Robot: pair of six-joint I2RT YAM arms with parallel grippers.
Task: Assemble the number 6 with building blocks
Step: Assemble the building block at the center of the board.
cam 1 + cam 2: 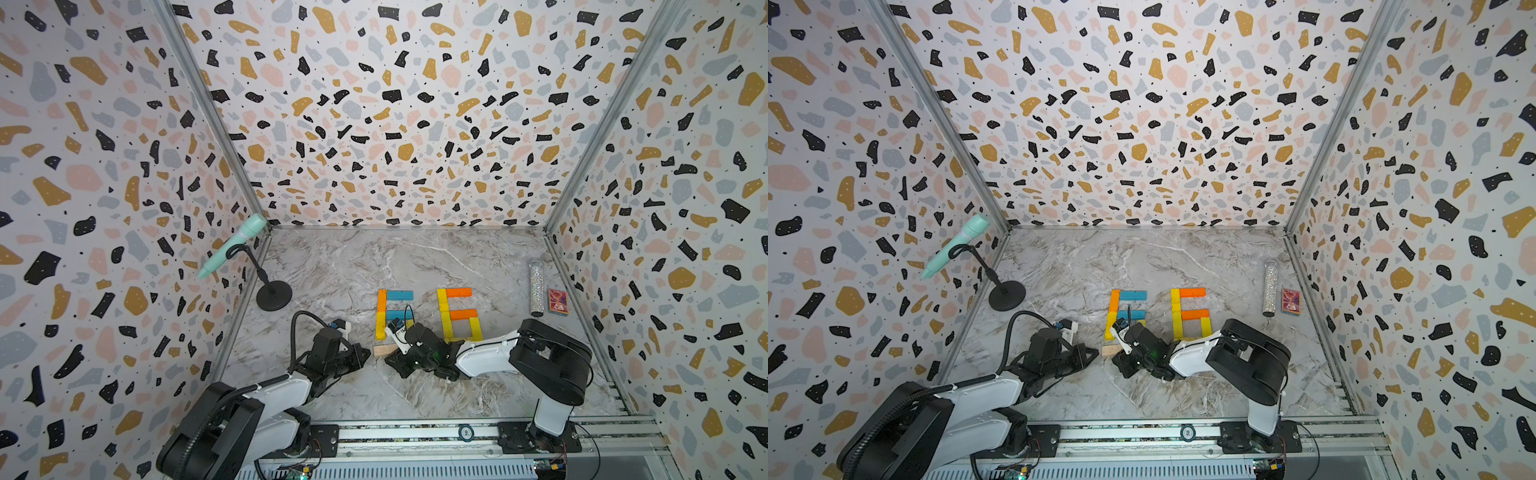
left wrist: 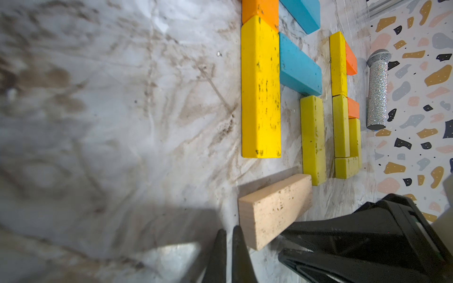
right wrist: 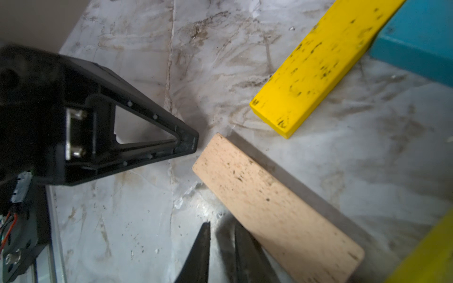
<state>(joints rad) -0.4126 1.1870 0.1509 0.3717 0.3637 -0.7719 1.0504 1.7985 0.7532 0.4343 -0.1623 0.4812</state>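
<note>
Both arms reach low and forward from the front rail (image 1: pixel 415 432), forearms near level, and their tips meet over the near middle of the table (image 1: pixel 332 266). The left claw (image 1: pixel 366 355) is pinched together and empty, its tip just beside one end of the pale plank (image 1: pixel 384 349). The right claw (image 2: pixel 284 245) points in from the other side, its fingers a narrow gap apart with nothing between them. One finger (image 3: pixel 250 257) lies along the plank's long edge, touching or just beside, I cannot tell which

The plank lies flat and askew below an unfinished 6 (image 1: pixel 392 311). In it an orange and a yellow plank make the spine, two teal ones the bars, and a duller yellow one the loop's right side. The loop's bottom is not closed. To its right, apart from it, lies a finished 6 (image 1: pixel 457 316) in yellow and orange

The table is grey-veined marble, smudged in the wrist views. Terrazzo-print walls (image 1: pixel 395 124) close three sides. A mint microphone (image 1: pixel 235 245) on a black stand sits at the far left corner. A glitter microphone (image 1: pixel 537 286) and a red box (image 1: pixel 557 302) lie near the right wall. Bare marble runs across the far half and between the claws and the rail
</note>
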